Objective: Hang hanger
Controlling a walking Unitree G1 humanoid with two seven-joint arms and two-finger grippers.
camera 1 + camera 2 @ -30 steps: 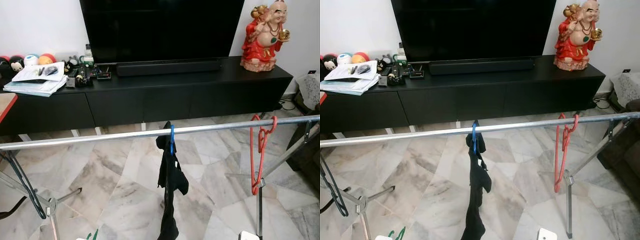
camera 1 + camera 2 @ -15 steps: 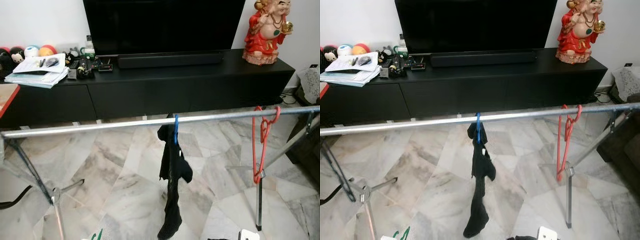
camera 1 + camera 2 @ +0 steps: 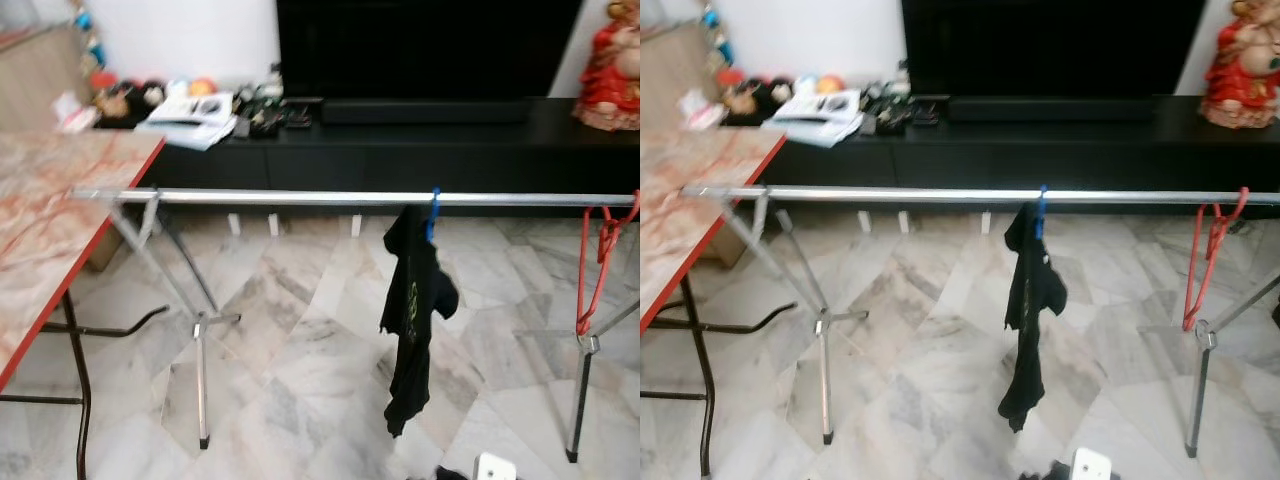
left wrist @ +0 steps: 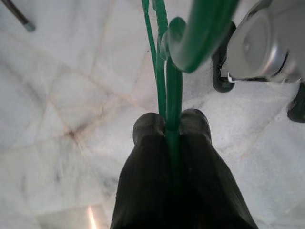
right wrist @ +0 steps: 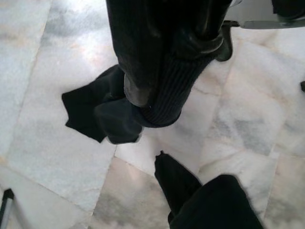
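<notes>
Down at the left tool, the two black fingers are pressed together on the shaft of a slim green plastic hanger, its curved hook looming large above the pale marble floor. The right tool is clamped on a black ribbed cloth, more black fabric trailing over the tiles. Further out, a long silver metal clothes rail on steel legs spans the room, carrying a black garment on a blue hanger and a red hanger near its right end. A marble-patterned table sits left. Beyond stands a low black TV cabinet.
</notes>
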